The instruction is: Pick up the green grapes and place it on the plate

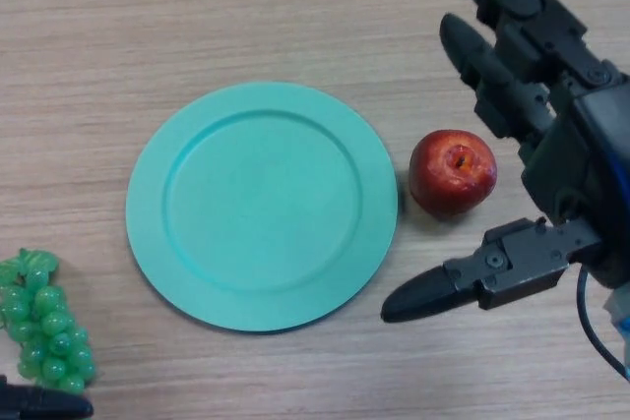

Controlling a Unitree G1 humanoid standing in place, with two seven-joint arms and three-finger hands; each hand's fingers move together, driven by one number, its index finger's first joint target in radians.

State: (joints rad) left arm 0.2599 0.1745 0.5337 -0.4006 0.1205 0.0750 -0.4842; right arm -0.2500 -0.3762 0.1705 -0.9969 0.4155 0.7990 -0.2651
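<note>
The teal plate (261, 206) sits mid-table with nothing on it, and a red apple (453, 173) sits just off its right rim, close but not quite touching as far as the head view shows. The grapes (43, 333) are way over at the lower left corner, near the plate's left edge but apart from it, lying on the wood table (246, 17). The right hand (551, 145) comes in from the right and hangs spread wide around the apple: fingers straight and stretched out above it, thumb poking out below toward the plate, gripping nothing. The left hand (39, 404) is only a dark sliver at the bottom left, just under the grapes, so its fingers can't be made out.
</note>
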